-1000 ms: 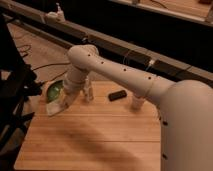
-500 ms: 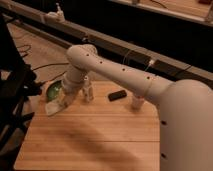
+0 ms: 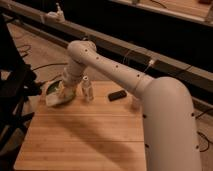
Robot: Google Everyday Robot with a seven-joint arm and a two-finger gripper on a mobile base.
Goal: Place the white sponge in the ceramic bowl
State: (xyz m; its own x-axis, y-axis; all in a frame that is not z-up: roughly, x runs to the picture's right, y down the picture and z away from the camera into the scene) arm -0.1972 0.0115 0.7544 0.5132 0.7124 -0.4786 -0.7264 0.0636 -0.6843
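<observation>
Since half a second ago the upper part of my arm has shifted left: my arm (image 3: 130, 82) keeps its bend over the far left of the table, and the things on the wood sit where they were. Largest in view is that white arm, sweeping from the lower right up to the elbow and down again toward the left. Under it lies the wooden table (image 3: 85, 135), pale planks running across. At the table's far left corner rests the ceramic bowl (image 3: 51, 93), green and glossy, partly hidden by my wrist. My gripper (image 3: 62, 92) hangs right over the bowl, low against it; whether it is clenched or released I cannot tell. A pale patch shows at the bowl beneath my gripper, and I cannot tell if that is the white sponge. Just right of the bowl stands the small white bottle (image 3: 88, 91), upright, and further right lies the black block (image 3: 117, 95), flat on the wood.
</observation>
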